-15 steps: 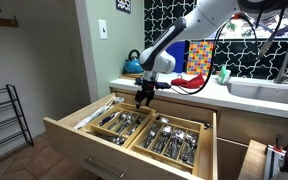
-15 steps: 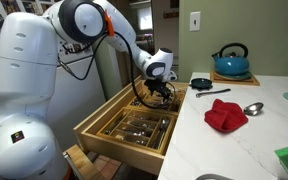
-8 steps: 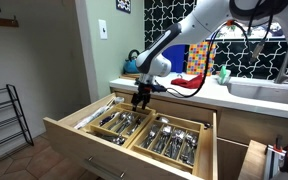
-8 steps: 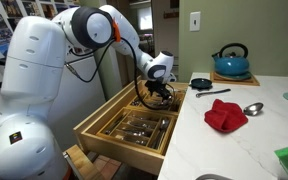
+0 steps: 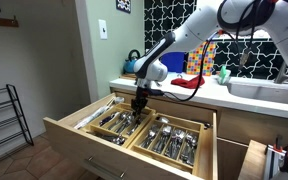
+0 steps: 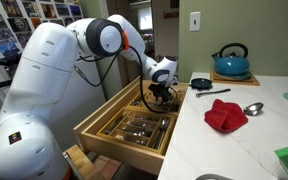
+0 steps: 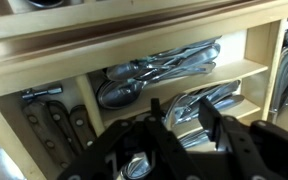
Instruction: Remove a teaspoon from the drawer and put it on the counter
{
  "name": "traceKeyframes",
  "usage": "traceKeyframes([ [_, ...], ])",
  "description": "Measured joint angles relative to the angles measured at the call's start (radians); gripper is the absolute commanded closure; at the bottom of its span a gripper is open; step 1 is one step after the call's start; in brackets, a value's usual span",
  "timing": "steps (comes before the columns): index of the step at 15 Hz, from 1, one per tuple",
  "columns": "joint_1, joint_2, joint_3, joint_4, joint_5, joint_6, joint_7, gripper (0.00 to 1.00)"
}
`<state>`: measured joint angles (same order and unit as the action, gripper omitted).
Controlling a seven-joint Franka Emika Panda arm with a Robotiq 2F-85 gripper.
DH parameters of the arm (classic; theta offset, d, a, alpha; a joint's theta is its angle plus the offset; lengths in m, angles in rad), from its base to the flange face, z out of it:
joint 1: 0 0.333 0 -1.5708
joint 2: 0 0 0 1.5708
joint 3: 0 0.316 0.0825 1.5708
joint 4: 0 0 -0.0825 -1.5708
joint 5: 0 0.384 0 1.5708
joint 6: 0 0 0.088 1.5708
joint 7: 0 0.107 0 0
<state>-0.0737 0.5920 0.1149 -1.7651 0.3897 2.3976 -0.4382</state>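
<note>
The wooden drawer (image 5: 80, 141) (image 6: 96, 139) stands pulled out, its compartments full of cutlery. My gripper (image 5: 139, 104) (image 6: 156, 100) reaches down into a rear compartment. In the wrist view the two black fingers (image 7: 155, 108) stand a little apart, the gripper (image 7: 181, 112) straddling a heap of teaspoons (image 7: 212, 97) just below the tips. I see no spoon lifted. More spoons (image 7: 159, 70) lie in the neighbouring compartment. The white counter (image 6: 239, 145) (image 5: 252, 99) runs beside the drawer.
On the counter lie a red cloth (image 6: 225, 115), a large spoon (image 6: 252, 108), a small black pan (image 6: 200, 83) and a blue kettle (image 6: 230, 62). A sink (image 5: 269, 88) sits further along. A wire rack (image 5: 4, 120) stands on the floor.
The gripper has sunk lower into the drawer over the spoons, and its fingers have drawn closer together. The arm's elbow has swung further over.
</note>
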Motion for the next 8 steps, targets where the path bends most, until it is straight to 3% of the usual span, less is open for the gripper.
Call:
traceKeyframes([
  [7,-0.013,0.076,0.013,0.074,-0.001,0.000,0.002,0.55],
  [8,-0.016,0.085,0.015,0.084,-0.001,0.000,0.002,0.58],
])
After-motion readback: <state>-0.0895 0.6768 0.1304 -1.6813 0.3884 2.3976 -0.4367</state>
